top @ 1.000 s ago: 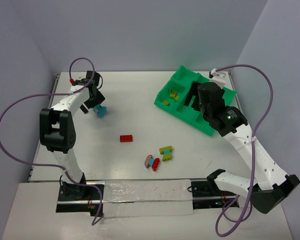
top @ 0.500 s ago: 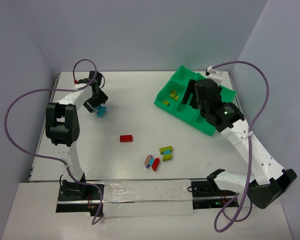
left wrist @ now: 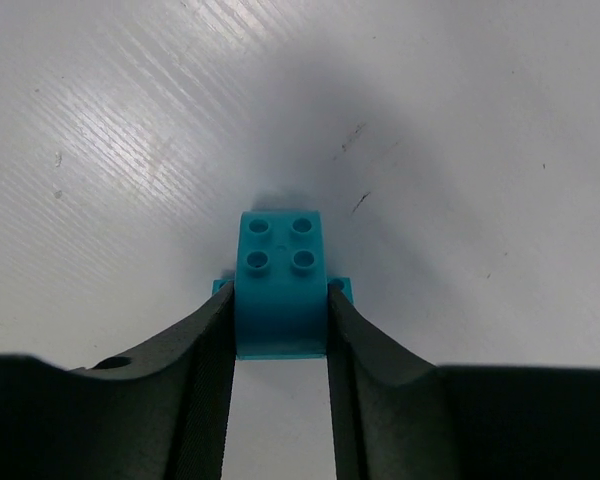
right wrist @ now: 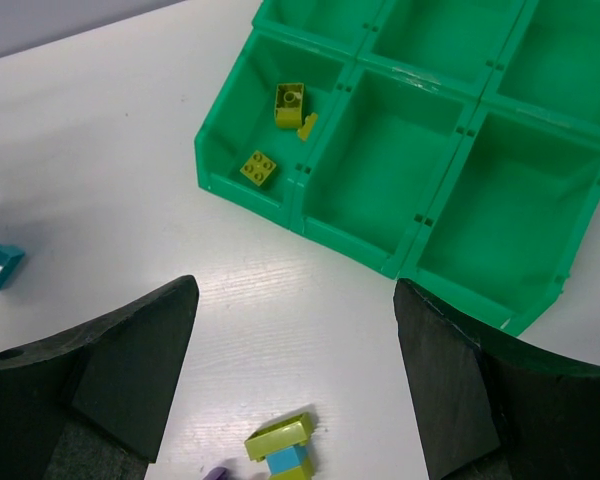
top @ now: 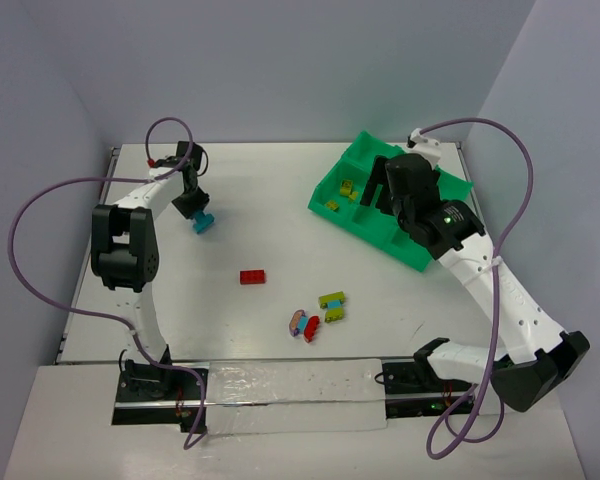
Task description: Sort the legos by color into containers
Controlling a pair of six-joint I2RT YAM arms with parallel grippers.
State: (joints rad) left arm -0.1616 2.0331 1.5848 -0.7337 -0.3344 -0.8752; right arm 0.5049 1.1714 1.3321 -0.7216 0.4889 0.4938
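The legos (top: 318, 313) lie mostly loose on the matte, scuffed white surface (top: 280, 190). At the left rear, the left gripper (left wrist: 278, 310) has just closed from wide open and now clamps a cyan brick (left wrist: 278, 285), which is glossy, square-edged and four-studded. Pickup appears secured; transport is pending. At right, the right gripper (right wrist: 295, 300) hangs spread and empty over the green tray (right wrist: 450, 265), where olive bricks (right wrist: 258, 168) occupy one corner compartment.

My left claw (top: 194, 210) grips a cyan brick (top: 202, 222) near the table's (top: 280, 200) far left corner; my right claw (top: 383, 188) hangs over the green tray (top: 372, 232), far right.
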